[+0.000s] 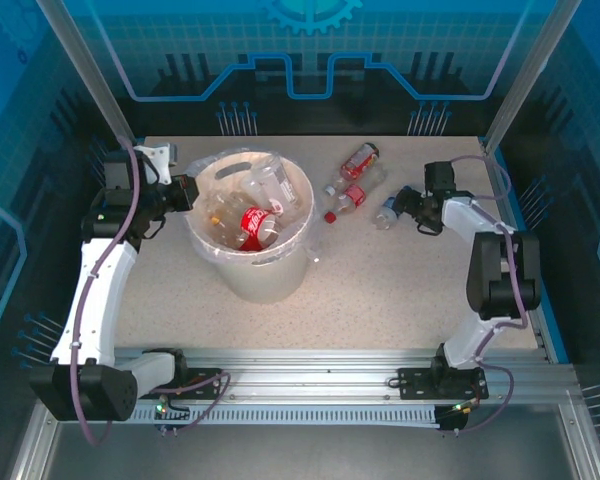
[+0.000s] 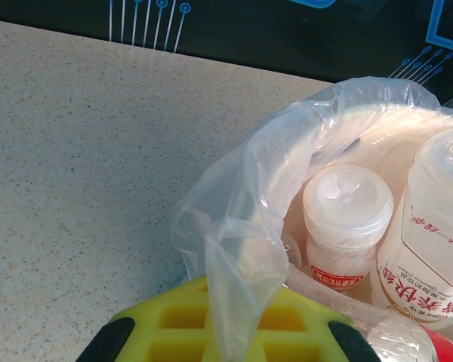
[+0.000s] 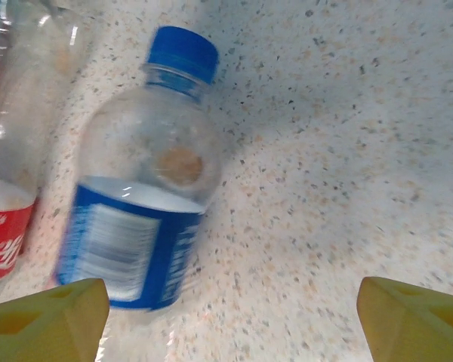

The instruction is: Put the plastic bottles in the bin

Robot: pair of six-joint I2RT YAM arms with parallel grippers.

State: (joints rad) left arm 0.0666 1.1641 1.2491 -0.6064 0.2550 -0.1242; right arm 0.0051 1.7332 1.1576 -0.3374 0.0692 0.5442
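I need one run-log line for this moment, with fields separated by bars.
left fingers: at bin rim, bag draped over them | right fingers: open, near lying blue-label bottle | bin: several bottles inside

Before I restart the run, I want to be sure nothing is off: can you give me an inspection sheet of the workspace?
Surface: speckled table, no spills seen.
Job's things: bin upright, several bottles inside; three bottles lie on the table to its right.
Clutter: nothing seen.
Claws: left claw shut on the bin's liner; right claw open beside blue-label bottle.
Cables: purple cables run along both arms.
Surroundings: blue patterned walls.
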